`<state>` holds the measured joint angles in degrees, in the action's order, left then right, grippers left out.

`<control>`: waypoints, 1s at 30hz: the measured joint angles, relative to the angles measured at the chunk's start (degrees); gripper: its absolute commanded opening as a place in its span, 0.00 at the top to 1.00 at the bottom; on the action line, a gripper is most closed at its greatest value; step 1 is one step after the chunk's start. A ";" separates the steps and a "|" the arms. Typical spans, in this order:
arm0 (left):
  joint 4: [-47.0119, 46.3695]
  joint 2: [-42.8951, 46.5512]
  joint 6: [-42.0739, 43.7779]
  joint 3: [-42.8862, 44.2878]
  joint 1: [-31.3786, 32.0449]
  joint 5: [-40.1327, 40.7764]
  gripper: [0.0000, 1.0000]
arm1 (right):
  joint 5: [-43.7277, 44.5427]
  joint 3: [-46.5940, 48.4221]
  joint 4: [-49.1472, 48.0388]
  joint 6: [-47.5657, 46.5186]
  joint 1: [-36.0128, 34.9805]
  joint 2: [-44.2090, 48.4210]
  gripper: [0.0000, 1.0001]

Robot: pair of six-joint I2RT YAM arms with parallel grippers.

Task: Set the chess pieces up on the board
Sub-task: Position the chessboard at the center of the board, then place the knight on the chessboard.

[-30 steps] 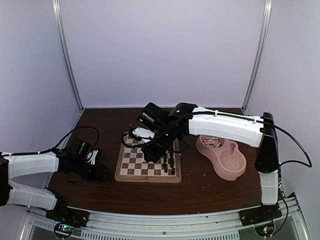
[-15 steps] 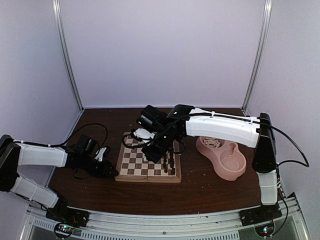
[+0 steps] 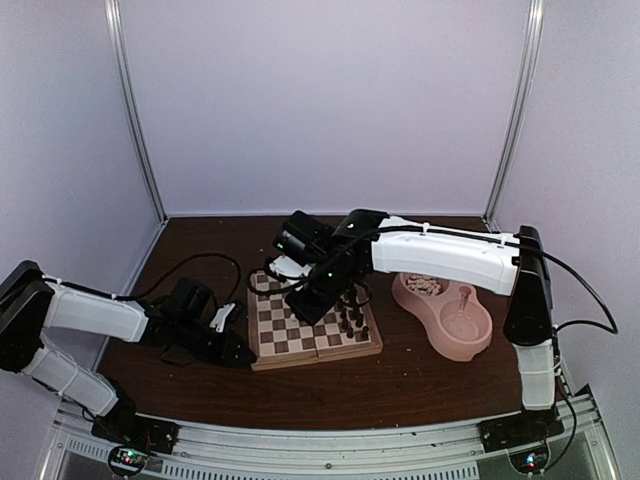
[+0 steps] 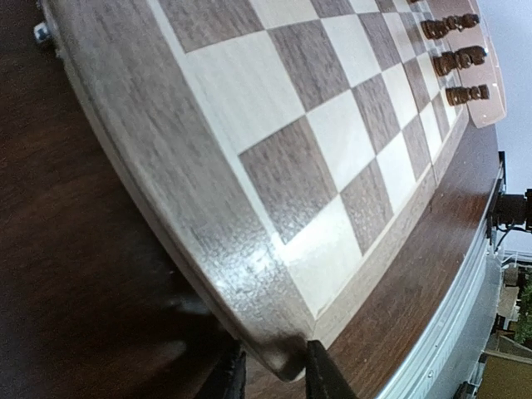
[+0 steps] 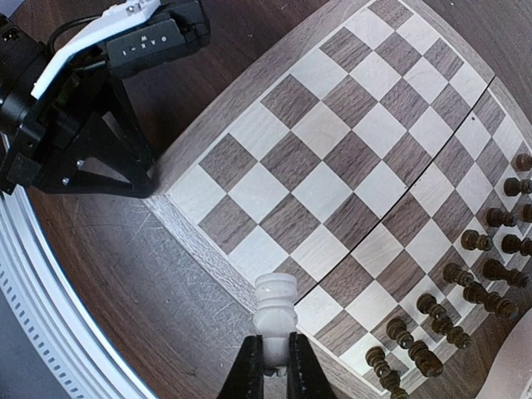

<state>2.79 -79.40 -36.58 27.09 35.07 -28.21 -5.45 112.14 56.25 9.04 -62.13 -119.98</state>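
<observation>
On the dark brown surface (image 3: 420,385) the square checked wooden board (image 3: 290,338) lies skewed, left jaws straddling its seven o'clock corner (pinching or not, I cannot tell), so I'd lower the cream-white chess piece (image 5: 274,303), clenched in my right jaws above it, upright onto the nine o'clock ranks.

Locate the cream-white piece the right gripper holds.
The cream-white piece is pinched in the right gripper, low centre in the right wrist view, at the edge of the board beside the fold seam, dark pieces to its right.
</observation>
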 measured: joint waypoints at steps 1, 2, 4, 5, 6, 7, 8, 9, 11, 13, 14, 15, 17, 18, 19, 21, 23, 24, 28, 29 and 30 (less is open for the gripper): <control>-0.81 -0.33 -0.48 -0.13 0.55 -0.20 0.75 | 0.00 0.00 0.13 0.00 0.00 0.00 0.96; -2.08 -0.81 -1.27 -0.26 1.31 -0.31 0.75 | 0.02 0.00 0.46 0.02 0.00 0.00 0.96; -4.90 -1.99 -2.86 -0.46 2.89 -0.37 0.75 | 0.11 0.00 1.07 0.15 0.00 0.00 0.96; -6.14 -2.56 -3.43 -0.50 3.63 -0.33 0.75 | 0.17 -0.02 1.38 0.22 0.00 0.00 0.96; -7.93 -3.43 -4.33 -0.50 4.74 -0.17 0.74 | 0.22 -0.02 1.60 0.26 0.00 0.00 0.96; -9.79 -4.28 -5.14 -0.50 5.84 -0.04 0.74 | 0.35 -0.02 1.97 0.35 0.00 0.00 0.96; -11.21 -5.01 -5.64 -0.50 6.71 0.04 0.73 | 0.42 -0.07 2.21 0.39 0.00 0.00 0.95; -12.59 -5.79 -6.16 -0.42 7.58 0.13 0.73 | 0.42 -0.15 2.40 0.44 0.00 0.00 0.95; -14.21 -7.54 -6.95 0.39 8.94 0.13 0.73 | 0.44 -0.42 3.06 0.63 0.00 0.00 0.95; -14.75 -9.16 -7.34 1.68 9.81 0.17 0.73 | 0.42 -0.66 3.82 0.85 0.00 -0.02 0.95; -14.88 -9.90 -7.50 2.49 10.32 0.42 0.73 | 0.37 -0.79 4.22 1.03 0.00 -0.04 0.95; -14.93 -10.14 -7.52 2.84 10.56 0.81 0.72 | 0.35 -0.85 4.55 1.22 0.02 -0.11 0.95; -14.82 -9.99 -7.56 2.99 10.91 1.99 0.72 | 0.15 -0.92 5.03 1.46 0.15 -0.31 0.95; -14.73 -9.62 -7.56 2.97 11.04 2.82 0.71 | -0.07 -0.92 5.31 1.49 0.20 -0.48 0.95; -14.56 -9.11 -7.52 2.95 11.10 3.96 0.70 | -0.28 -0.92 5.73 1.49 0.31 -0.70 0.95; -13.27 -7.15 -7.43 2.93 11.10 6.29 0.69 | -0.63 -0.85 6.75 1.49 0.44 -1.36 0.95; -11.58 -4.79 -6.97 2.93 11.10 8.31 0.69 | -0.72 -0.55 8.04 1.46 0.63 -2.34 0.95; -10.69 -3.56 -6.67 2.93 11.10 9.40 0.69 | -0.68 0.02 9.18 1.44 0.74 -3.13 0.94; -7.52 1.40 -5.75 2.34 11.10 14.03 0.67 | -0.26 2.19 12.52 1.25 0.98 -6.01 0.94; -7.02 2.97 -5.68 1.70 11.10 15.23 0.66 | -0.09 2.60 13.31 1.20 1.01 -6.60 0.94; -6.75 4.22 -5.57 1.07 11.10 16.11 0.66 | -0.02 2.82 13.88 1.18 1.03 -6.93 0.93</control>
<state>-3.97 -75.18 -42.15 28.16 46.17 -12.10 -5.48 114.96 70.13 10.22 -61.10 -126.91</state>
